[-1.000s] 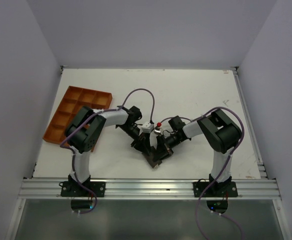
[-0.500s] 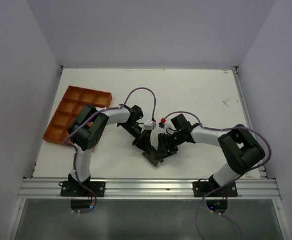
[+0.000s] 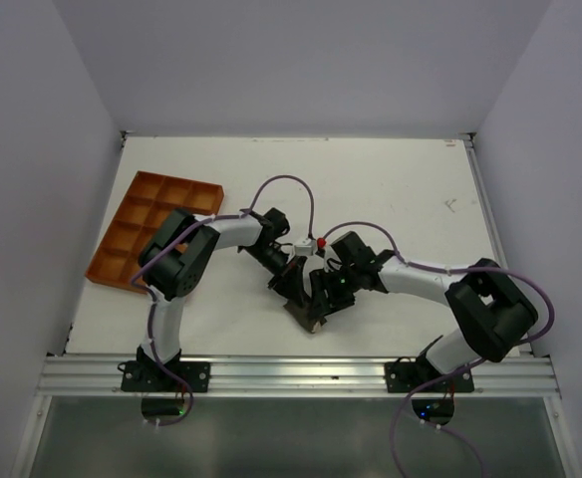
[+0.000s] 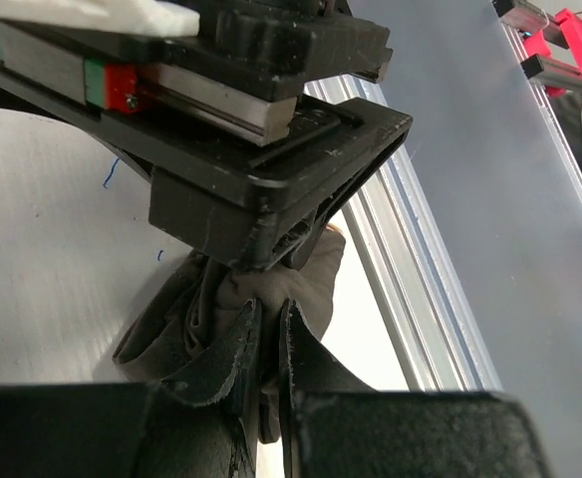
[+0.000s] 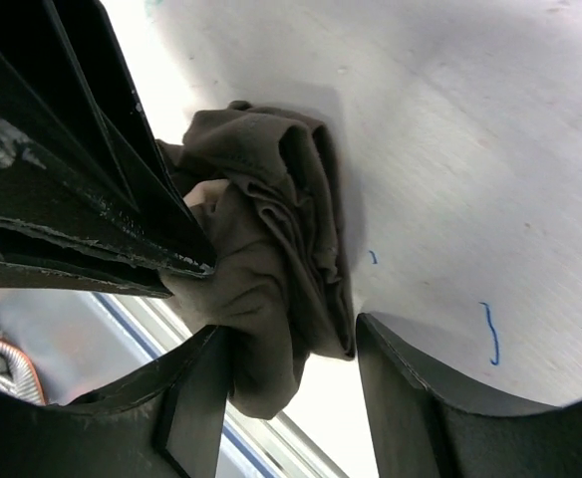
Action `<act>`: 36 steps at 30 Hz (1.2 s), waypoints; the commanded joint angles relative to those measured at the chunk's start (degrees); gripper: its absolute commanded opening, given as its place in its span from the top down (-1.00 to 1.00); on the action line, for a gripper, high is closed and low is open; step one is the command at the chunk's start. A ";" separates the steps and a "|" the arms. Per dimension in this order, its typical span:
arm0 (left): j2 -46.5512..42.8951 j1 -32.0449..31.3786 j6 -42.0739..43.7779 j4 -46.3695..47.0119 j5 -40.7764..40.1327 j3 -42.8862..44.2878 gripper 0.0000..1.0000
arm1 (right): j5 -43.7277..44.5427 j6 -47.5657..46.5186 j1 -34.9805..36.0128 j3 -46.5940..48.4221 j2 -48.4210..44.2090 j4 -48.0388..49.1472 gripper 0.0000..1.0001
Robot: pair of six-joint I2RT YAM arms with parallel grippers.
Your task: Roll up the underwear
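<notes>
Underwear (image 5: 276,249): one, two grippers beside.

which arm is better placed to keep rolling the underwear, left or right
Probably the left. In its wrist view the left end effector is pinched shut on the underwear, so it can turn the bundle. The right end effector sits open, only straddling the cloth, better for steadying.

A white tabletop (image 3: 391,189) is filling the middle of the top view. An orange tray (image 3: 149,228) with many little square boxes is lying on the tabletop, near its left edge. A silver metal rail (image 3: 301,374) is running along the near edge of the tabletop. Small blue pen marks (image 5: 489,334) are showing on the tabletop.
</notes>
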 commanded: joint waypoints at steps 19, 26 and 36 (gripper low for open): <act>1.47 -0.93 -10.64 15.00 -7.95 -2.88 0.85 | 8.19 2.29 2.46 -1.69 1.74 5.09 -0.05; 0.24 -0.93 -14.52 20.02 -8.48 -5.52 0.88 | 8.80 4.14 3.95 -1.60 4.64 6.06 -0.03; -1.08 -0.93 -21.54 26.26 -11.99 -6.84 0.81 | 9.94 8.10 5.19 -4.06 5.88 9.49 1.00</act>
